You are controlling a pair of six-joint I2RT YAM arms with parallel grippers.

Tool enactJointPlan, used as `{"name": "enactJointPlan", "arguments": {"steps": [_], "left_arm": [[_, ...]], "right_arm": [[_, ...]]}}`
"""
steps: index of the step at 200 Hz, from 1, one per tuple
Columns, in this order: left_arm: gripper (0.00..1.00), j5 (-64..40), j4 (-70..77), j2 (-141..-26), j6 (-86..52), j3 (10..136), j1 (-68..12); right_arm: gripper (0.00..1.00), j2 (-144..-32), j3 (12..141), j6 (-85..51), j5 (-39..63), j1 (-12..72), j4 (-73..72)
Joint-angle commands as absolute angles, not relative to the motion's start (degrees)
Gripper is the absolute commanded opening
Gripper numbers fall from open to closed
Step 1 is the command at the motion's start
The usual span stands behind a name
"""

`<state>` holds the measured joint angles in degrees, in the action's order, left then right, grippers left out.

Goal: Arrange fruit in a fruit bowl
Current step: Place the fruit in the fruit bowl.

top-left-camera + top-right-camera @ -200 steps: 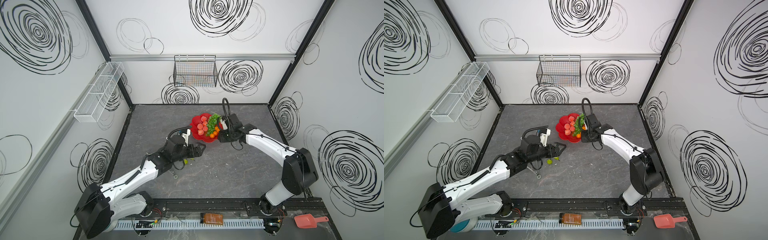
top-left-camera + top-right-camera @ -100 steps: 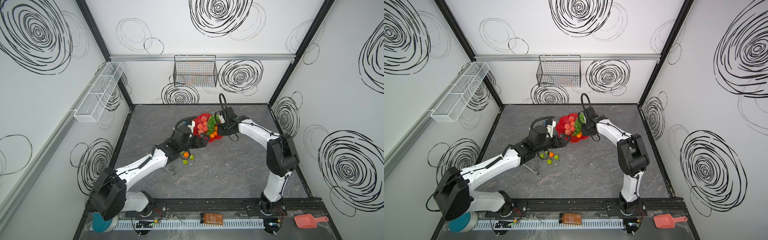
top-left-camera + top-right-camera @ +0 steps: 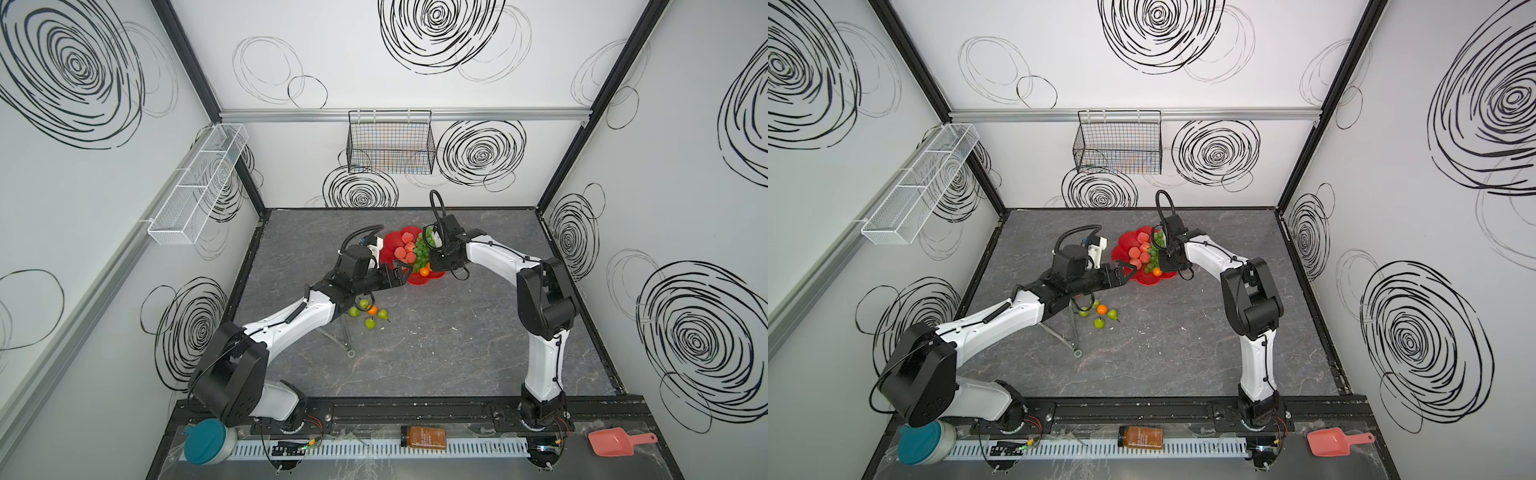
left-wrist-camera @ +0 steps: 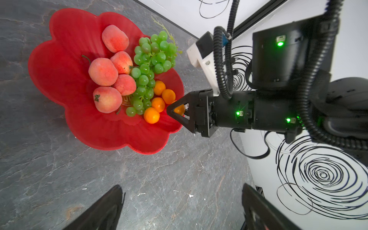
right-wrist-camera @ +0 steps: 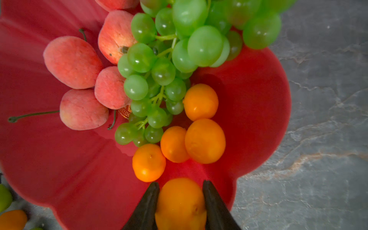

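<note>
The red scalloped fruit bowl (image 3: 392,243) (image 4: 65,65) holds several peaches (image 4: 102,71), a bunch of green grapes (image 4: 151,65) and several tangerines (image 5: 205,141). My right gripper (image 5: 180,184) hangs over the bowl's rim, shut on one more tangerine (image 5: 180,203); the left wrist view shows that gripper (image 4: 175,110) side-on. My left gripper (image 4: 181,186) is open and empty above bare table, its tips just short of the bowl (image 3: 1127,272). Loose green pears (image 3: 370,323) and a tangerine (image 3: 372,309) lie on the table beneath the left forearm.
A thin metal tool (image 3: 343,336) lies on the table beside the loose fruit. A black wire basket (image 3: 390,143) hangs on the back wall, a white wire shelf (image 3: 199,183) on the left wall. A bottle (image 3: 423,437), pink scoop (image 3: 611,442) and teal-lidded tub (image 3: 205,441) sit along the front rail.
My left gripper has moved away from the loose fruit toward the bowl, uncovering the pears and tangerine. The right gripper stays over the bowl with its tangerine.
</note>
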<state>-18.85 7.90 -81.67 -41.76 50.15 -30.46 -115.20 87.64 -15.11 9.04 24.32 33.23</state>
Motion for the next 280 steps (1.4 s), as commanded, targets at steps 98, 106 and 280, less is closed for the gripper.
{"name": "enactJointPlan", "arguments": {"steps": [98, 106, 280], "left_arm": [[0.96, -20.1, 9.2, -80.4, -39.3, 49.4, -30.2], [0.96, -20.0, 9.1, -80.1, -39.2, 49.4, -30.2], [0.96, -8.4, -10.8, -54.5, -37.7, 41.2, -34.4]], "right_arm": [[0.43, -117.5, 89.8, -14.8, 9.0, 24.6, 34.5], [0.43, -117.4, 89.7, -14.7, 8.9, 24.7, 34.5], [0.60, -100.3, 78.9, -18.0, 8.7, 28.3, 31.7]]}}
